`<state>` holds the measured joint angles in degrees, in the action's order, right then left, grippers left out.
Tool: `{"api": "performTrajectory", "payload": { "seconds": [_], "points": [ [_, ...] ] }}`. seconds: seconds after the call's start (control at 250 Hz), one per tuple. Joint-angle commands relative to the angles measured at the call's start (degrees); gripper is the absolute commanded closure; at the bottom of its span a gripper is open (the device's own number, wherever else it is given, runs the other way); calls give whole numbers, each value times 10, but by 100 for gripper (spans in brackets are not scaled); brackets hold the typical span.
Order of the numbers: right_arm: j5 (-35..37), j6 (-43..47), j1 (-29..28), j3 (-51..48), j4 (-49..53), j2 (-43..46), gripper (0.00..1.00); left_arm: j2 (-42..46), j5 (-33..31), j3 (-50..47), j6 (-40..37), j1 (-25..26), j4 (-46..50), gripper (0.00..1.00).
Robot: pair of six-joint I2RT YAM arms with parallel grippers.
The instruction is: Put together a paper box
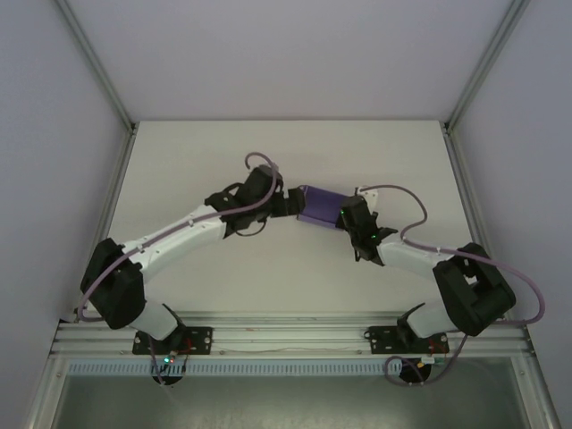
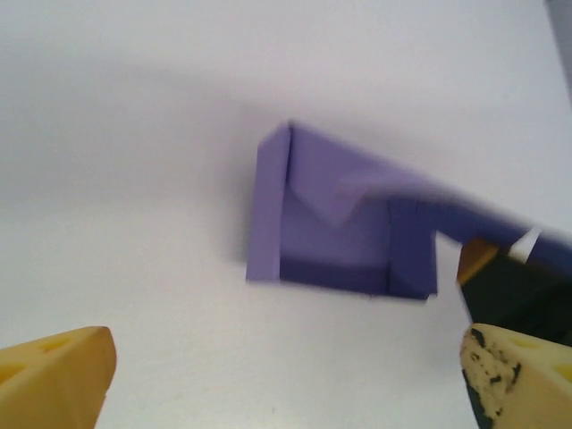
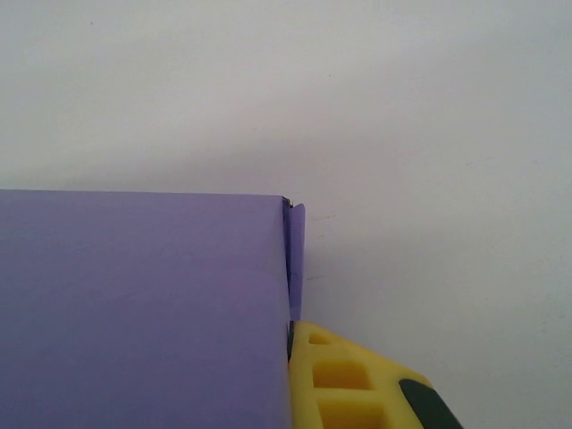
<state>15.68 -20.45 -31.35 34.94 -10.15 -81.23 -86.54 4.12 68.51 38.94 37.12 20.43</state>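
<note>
The left end effector point(image 2: 288, 366) stands at the bottom of the left wrist view, its yellow fingers point(image 2: 58, 375) spread wide and holding nothing. Beyond it, mid-frame over the white worktop point(image 2: 134, 179), is the partly folded purple thin-card paper box point(image 2: 331, 223). The right end effector point(image 1: 347, 216) is clamped shut on its right-hand edge.
</note>
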Motion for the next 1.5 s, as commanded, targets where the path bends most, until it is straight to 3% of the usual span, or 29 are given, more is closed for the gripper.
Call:
{"api": "performTrajectory", "payload": {
  "seconds": [0.0,0.148,0.252,0.312,0.492,0.739,0.883,0.931,0.991,1.103,1.215,1.419,1.495],
  "points": [
    [3,31,2,-13,89,-14,100,-31,33,52,-18,-61,8,0],
    [-19,69,-1,-3,75,-28,100,-134,90,143,-44,-99,19,0],
    [-27,95,-4,6,71,-45,100,-210,172,198,-47,-119,26,1],
    [-39,103,-5,12,68,-56,100,-242,202,211,-47,-120,22,7],
    [-20,102,-20,36,90,-82,100,-270,267,155,-23,-119,-52,15],
    [-21,110,-30,28,87,-78,100,-306,291,129,-24,-119,-87,20],
    [-38,100,-30,21,96,-54,94,-310,296,109,-24,-119,-109,24],
    [-45,93,-31,19,101,-40,90,-314,300,102,-24,-119,-118,25],
    [-58,86,-30,16,106,-19,77,-320,305,99,-24,-119,-123,27],
    [-81,69,-31,9,125,31,66,-334,311,98,-28,-119,-122,27],
    [-85,43,-30,-3,147,81,40,-341,319,93,-30,-119,-127,29],
    [-117,9,-28,-22,198,169,16,-353,317,92,-38,-119,-127,33],
    [-121,4,-26,-31,208,203,2,-358,316,92,-39,-119,-126,33]
  ]
}}
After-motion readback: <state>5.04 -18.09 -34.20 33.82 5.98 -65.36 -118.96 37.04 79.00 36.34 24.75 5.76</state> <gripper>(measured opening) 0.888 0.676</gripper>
